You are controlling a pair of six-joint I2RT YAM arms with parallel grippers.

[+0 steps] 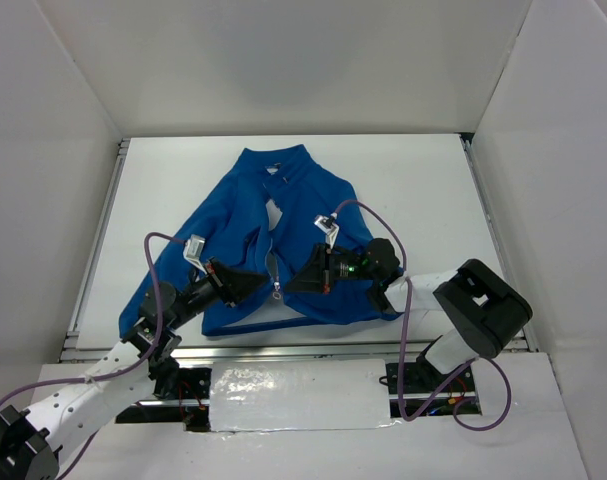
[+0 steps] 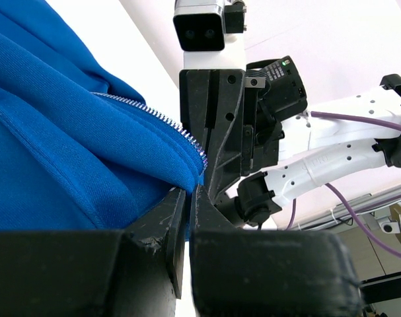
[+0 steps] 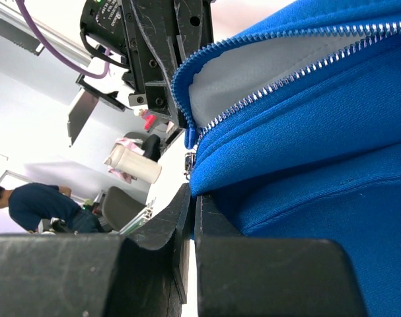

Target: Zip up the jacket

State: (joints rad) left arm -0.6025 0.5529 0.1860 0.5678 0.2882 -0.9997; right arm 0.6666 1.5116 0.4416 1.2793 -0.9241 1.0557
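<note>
Your left gripper (image 2: 189, 197) is squeezed shut on the bottom edge of the jacket (image 1: 305, 205), right beside the zipper (image 2: 147, 111). Your right gripper (image 3: 190, 198) is shut too. It pinches the other bottom edge, and the two grippers nearly touch. The jacket lies spread on the table (image 1: 423, 190), with its collar (image 1: 283, 158) at the far side and its front open. Each gripper seems to hold only a tiny bit of cloth, so a tug could make it slip out. Pull sideways and the two rows of teeth (image 3: 286, 76) move apart. Push closer and the grippers could bump. Loose cloth could also get stuck in the teeth.
</note>
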